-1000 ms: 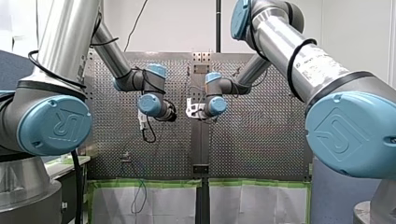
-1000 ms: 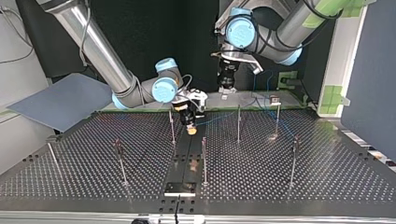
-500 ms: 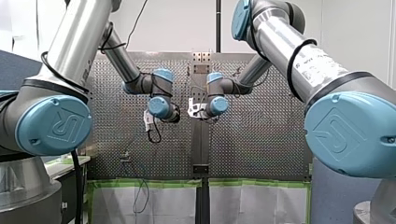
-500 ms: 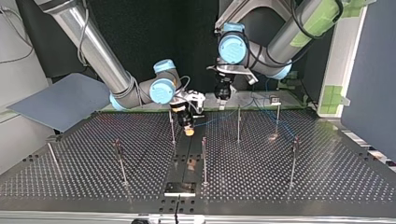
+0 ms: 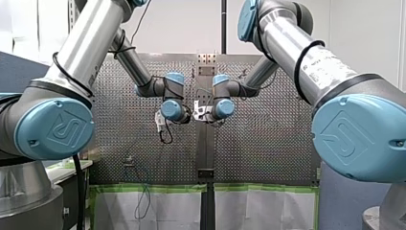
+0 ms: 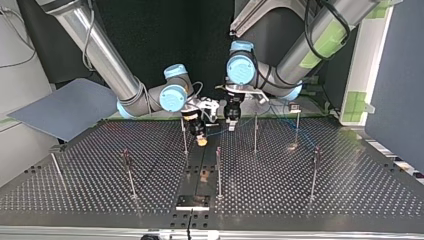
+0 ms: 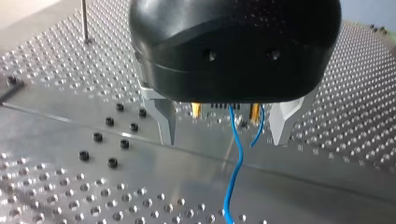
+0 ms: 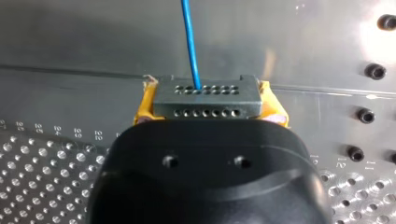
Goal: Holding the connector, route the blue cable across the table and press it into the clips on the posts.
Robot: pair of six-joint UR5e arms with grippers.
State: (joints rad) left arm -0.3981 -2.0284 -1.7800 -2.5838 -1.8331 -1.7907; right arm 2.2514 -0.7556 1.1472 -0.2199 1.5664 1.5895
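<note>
One light, floppy blue cable (image 7: 236,158) leaves the stiff connector (image 8: 205,95) clamped in my right gripper (image 8: 208,105) over the table and passes between the parted fingers of my left gripper (image 7: 224,126), and is probably best pinched near the connector.

Front view: bright, even room light, with long highlights down my left arm (image 5: 91,45) and my right arm (image 5: 292,45).
Top view: dark backdrop. The table (image 6: 350,190) is lit from above, with 1 glare patch at the foot of a post (image 6: 297,130).
Left wrist view: the left gripper (image 7: 224,140) housing is black, close and soft, and the hole rims beyond it glint.
Right wrist view: hard glare on the centre plate (image 8: 303,42) past the connector (image 8: 205,95), whose face is evenly lit.
</note>
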